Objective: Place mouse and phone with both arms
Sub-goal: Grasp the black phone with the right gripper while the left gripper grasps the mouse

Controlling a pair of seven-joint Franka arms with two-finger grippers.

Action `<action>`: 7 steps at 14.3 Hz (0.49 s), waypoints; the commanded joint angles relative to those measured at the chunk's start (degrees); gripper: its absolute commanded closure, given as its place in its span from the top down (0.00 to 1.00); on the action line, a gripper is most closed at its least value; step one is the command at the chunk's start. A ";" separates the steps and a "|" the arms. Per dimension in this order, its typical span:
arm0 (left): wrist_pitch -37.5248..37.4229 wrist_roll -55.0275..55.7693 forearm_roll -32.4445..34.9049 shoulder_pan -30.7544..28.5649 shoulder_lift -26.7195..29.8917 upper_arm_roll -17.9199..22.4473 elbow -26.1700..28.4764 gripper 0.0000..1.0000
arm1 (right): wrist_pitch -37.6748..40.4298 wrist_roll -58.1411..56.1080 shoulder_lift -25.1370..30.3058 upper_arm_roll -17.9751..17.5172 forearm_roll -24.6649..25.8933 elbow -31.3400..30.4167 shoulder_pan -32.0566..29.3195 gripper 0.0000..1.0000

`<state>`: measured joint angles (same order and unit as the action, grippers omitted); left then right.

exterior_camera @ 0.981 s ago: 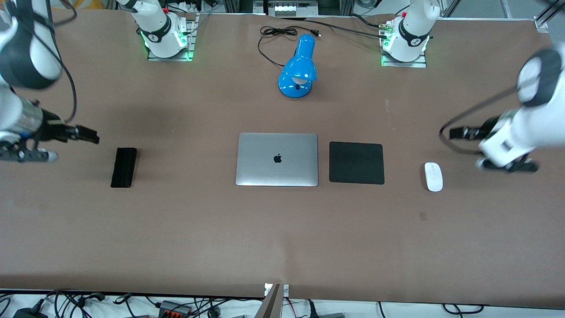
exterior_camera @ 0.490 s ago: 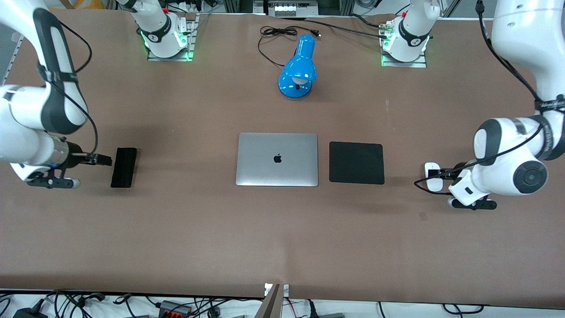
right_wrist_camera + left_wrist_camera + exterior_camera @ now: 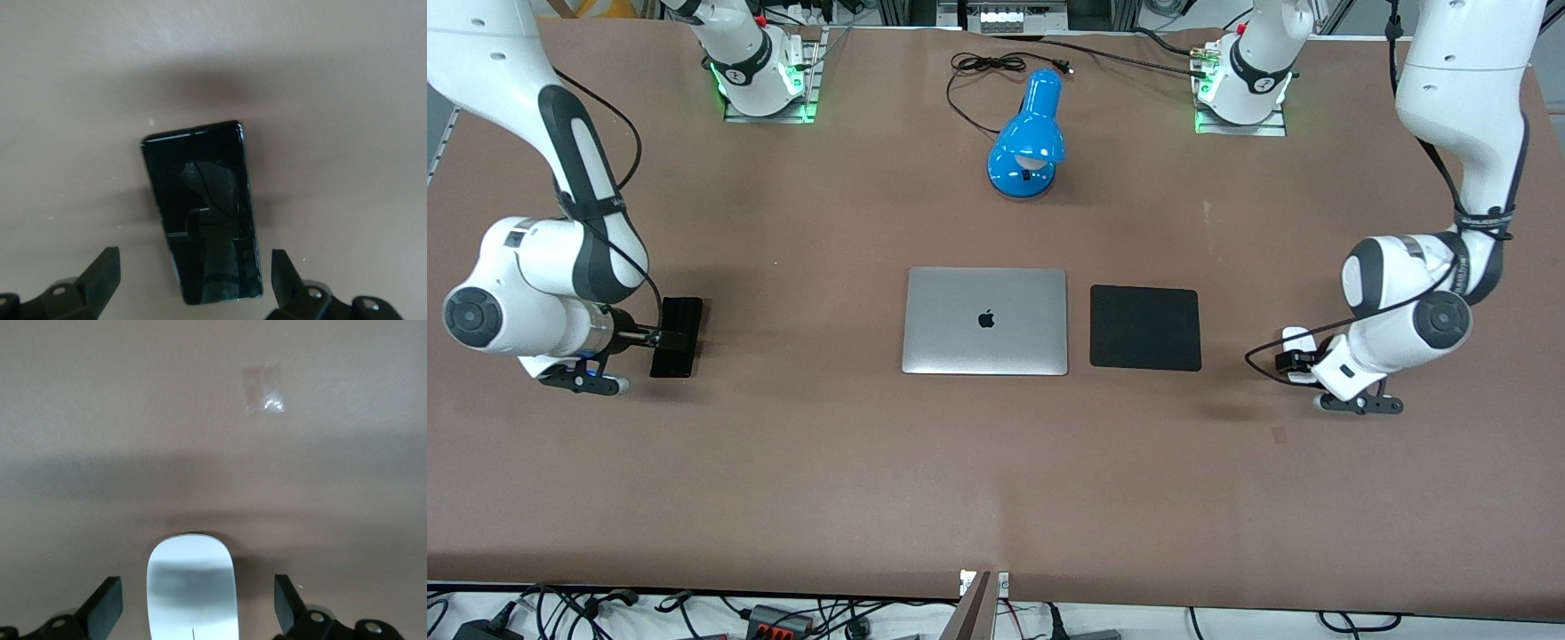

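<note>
- left gripper (image 3: 193,613) over the small flat white oval mouse (image 3: 1296,339), fingers (image 3: 103,608) spread wide on either side, not touching it.
- mouse lies on the brown table (image 3: 996,462) toward the left arm's end, well apart from the square black mouse pad (image 3: 1145,328).
- right gripper (image 3: 193,293) over the slim black glossy phone (image 3: 676,337), fingers (image 3: 100,273) apart, phone between them, no contact visible.
- phone lies flat toward the right arm's end, well apart from the closed silver laptop (image 3: 984,321).
- blue desk lamp (image 3: 1029,138) lies farther from the front camera than the laptop.

White oval mouse (image 3: 1296,341) lies flat toward my left arm's end of the desk (image 3: 996,462); glossy black phone (image 3: 675,337) lies flat toward my right arm's end.
</note>
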<state>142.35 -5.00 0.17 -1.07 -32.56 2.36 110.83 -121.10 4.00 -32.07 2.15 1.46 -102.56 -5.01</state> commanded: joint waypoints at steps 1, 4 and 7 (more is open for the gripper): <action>7.66 -1.06 0.98 -0.25 2.24 0.01 6.58 1.00 | -1.50 1.10 -1.33 -0.48 1.09 -0.18 -0.88 1.00; 7.76 -0.89 0.89 -0.34 2.42 0.01 6.94 1.00 | -2.47 1.18 -2.21 -0.56 1.00 -0.18 -0.88 1.00; 7.59 -0.28 0.89 -0.34 4.26 -0.08 8.08 0.97 | -5.46 0.48 -3.70 -0.56 1.00 -0.27 -0.88 1.00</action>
<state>149.69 -5.09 0.17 -1.25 -31.87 2.36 116.01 -124.66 4.04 -34.99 2.22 1.46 -102.59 -5.36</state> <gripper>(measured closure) 0.000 0.000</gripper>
